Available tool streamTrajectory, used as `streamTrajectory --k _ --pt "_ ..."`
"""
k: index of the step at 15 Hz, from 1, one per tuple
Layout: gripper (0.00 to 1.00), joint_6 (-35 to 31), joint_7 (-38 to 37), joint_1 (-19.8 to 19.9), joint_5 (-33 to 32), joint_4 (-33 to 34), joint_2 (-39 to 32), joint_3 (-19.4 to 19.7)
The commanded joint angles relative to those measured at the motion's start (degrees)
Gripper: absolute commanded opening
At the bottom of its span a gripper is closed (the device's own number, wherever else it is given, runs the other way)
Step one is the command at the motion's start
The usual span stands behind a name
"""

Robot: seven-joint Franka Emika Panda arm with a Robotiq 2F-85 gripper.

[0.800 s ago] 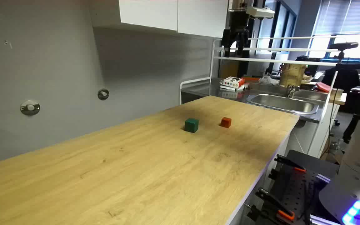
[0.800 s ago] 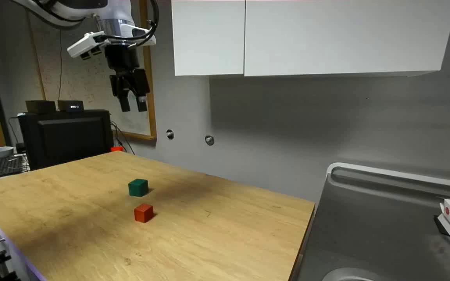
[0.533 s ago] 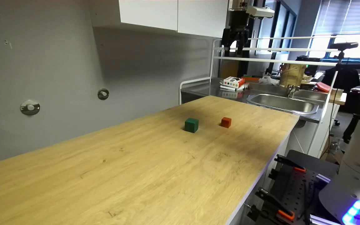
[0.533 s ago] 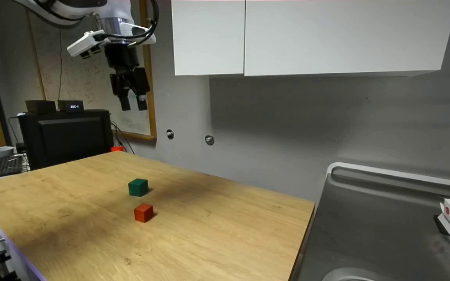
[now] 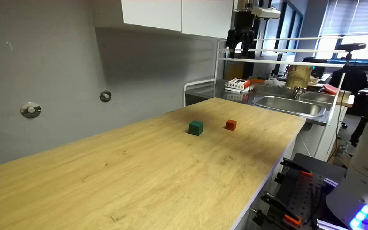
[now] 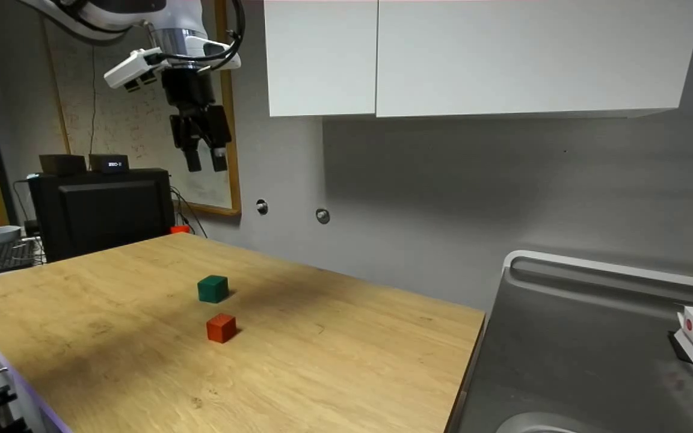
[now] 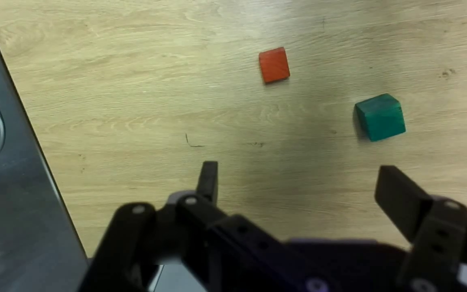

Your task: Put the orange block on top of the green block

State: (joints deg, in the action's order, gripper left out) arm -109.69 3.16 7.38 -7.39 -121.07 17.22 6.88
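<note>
Hardly moved since the earlier frames: at most a very small shift of the hand (image 6: 207,161), and no visible change of place for the orange block (image 6: 221,328) or the green block (image 6: 213,289). As for the hand, shown in both exterior views hanging high above the wooden surface (image 6: 352,355), well apart from the two blocks. Seen in the wrist view with fingers (image 7: 208,180) wide apart and with nothing held between them.

For the orange block, still a place directly on the surface, near the green block but not touching it, with some of the surface visible between. Likewise for the green block, a place flat on the surface, with nothing on top.

Done so far, as far as can be judged: nothing of the stacking, and not yet the grasp. Apparently at the very beginning of the task, perhaps just before the approach. Left to do: to come down to the orange block, to close on it, to lift it, to bring it over the green block, to set it on top and to let go. Needed first, most probably: some sideways travel besides the descent, because of the orange block's position beyond the fingers in the wrist view, not directly between them.
</note>
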Motion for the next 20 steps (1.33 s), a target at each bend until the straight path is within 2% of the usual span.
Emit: streamTrajectory --k 1,10,20 --pt "1.0 -2.2 0.0 0.1 1.5 0.4 -1.6 1.1" --pt "1.0 -11.6 1.2 1.6 10.0 -1.8 -10.0 5.0" --pt "1.0 -10.5 0.5 3.3 11.3 -5.5 -18.8 5.0"
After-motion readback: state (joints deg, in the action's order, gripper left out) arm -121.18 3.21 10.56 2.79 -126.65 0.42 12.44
